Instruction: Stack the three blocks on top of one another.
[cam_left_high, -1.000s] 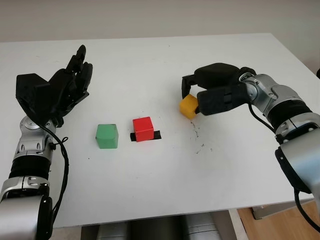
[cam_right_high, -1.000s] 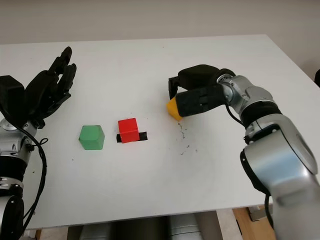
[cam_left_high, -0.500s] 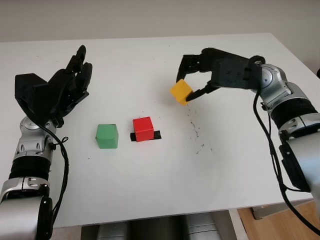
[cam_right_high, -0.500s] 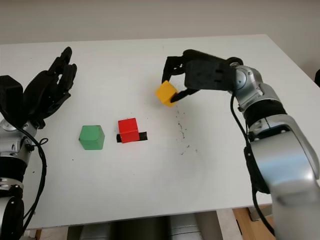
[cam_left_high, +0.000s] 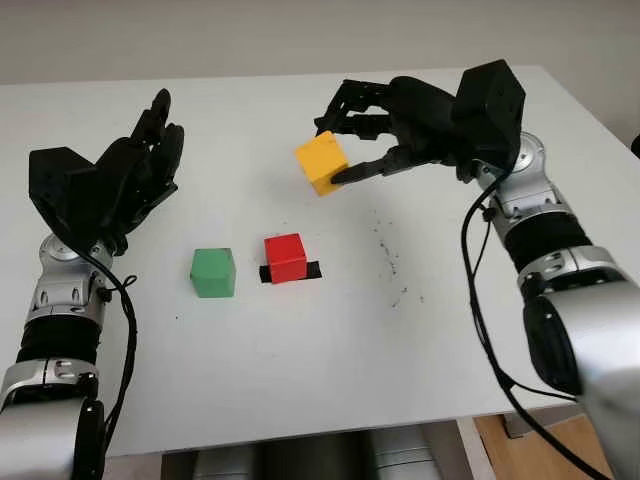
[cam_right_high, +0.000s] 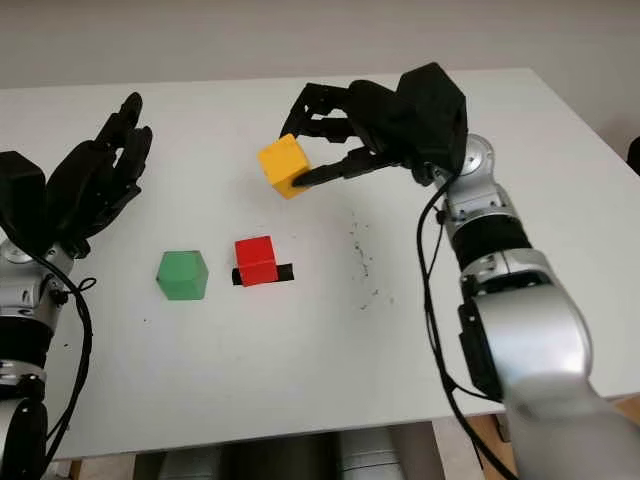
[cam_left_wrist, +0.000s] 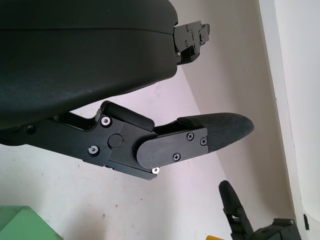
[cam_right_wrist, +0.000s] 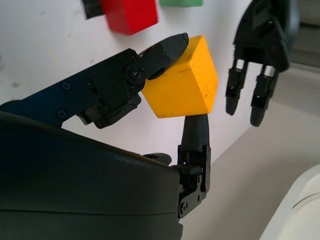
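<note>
right hand (cam_left_high: 385, 125) pinching the yellow block (cam_left_high: 321, 164) up in the air | red block (cam_left_high: 285, 257) and green block (cam_left_high: 213, 272) sit apart on the table (cam_left_high: 300, 380) below it | nothing stacked yet, all three to go | left hand (cam_left_high: 120, 180) open, off to the far side

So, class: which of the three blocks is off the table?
The yellow block. The right hand grips it in its fingers, raised above the table, while the green block and red block sit on its surface.
</note>
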